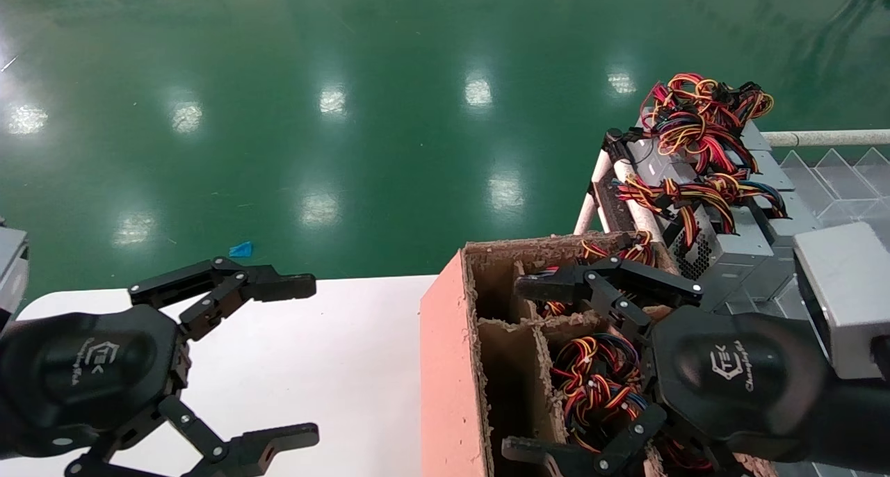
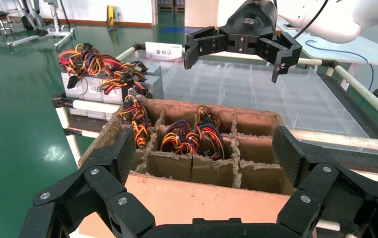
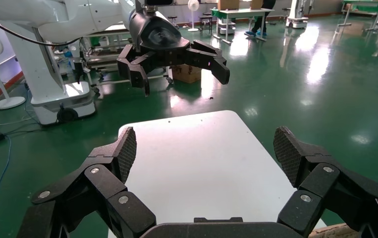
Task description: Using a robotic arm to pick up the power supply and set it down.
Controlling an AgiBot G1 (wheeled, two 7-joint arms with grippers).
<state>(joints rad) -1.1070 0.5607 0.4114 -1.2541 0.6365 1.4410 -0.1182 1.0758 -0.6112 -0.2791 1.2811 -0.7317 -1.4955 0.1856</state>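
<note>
Both arms are hovering level: left gripper [image 1: 302, 359] and right gripper [image 1: 518, 369] are spreading their fingers wide.

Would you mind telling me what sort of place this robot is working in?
Probably a factory or robotics workshop floor: glossy green floor, power supplies stacked on a pipe-frame rack, and a divided cardboard box holding more wire bundles.

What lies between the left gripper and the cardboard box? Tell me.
Only bare white table. In the head view the open left gripper hovers over it, and nothing lies on the stretch up to the pink wall of the cardboard box.
</note>
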